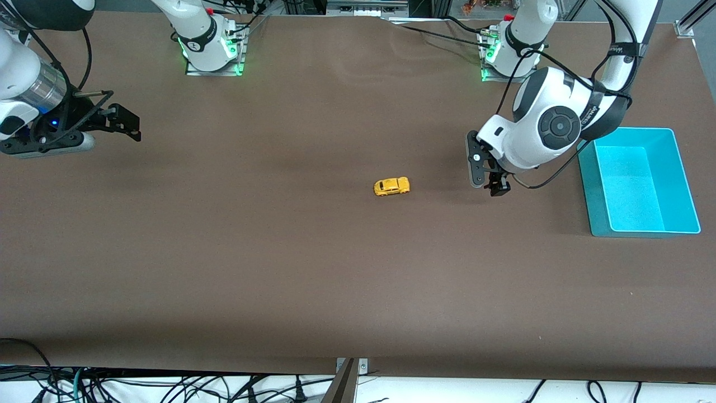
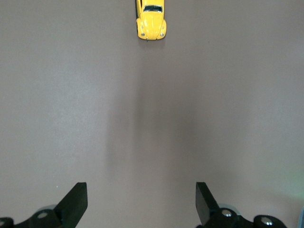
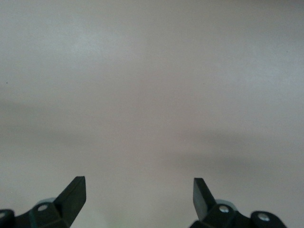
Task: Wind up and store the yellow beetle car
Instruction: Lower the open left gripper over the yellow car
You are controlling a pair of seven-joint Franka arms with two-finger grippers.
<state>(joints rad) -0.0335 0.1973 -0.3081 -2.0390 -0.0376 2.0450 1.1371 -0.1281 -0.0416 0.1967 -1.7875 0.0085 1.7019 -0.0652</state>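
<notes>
brown tabletop point(image 1: 279, 252) holds the yellow beetle car point(image 1: 391, 186) on its wheels; left gripper point(image 1: 485, 178) hovers between it and the turquoise bin point(image 1: 586, 184), jaws apart; right gripper point(image 1: 126, 120) waits spread wide at its end

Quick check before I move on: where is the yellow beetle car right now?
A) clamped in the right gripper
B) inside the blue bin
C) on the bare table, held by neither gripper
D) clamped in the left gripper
C: the yellow beetle car sits on the table, apart from the open left gripper and the open right gripper, outside the blue bin.
</notes>
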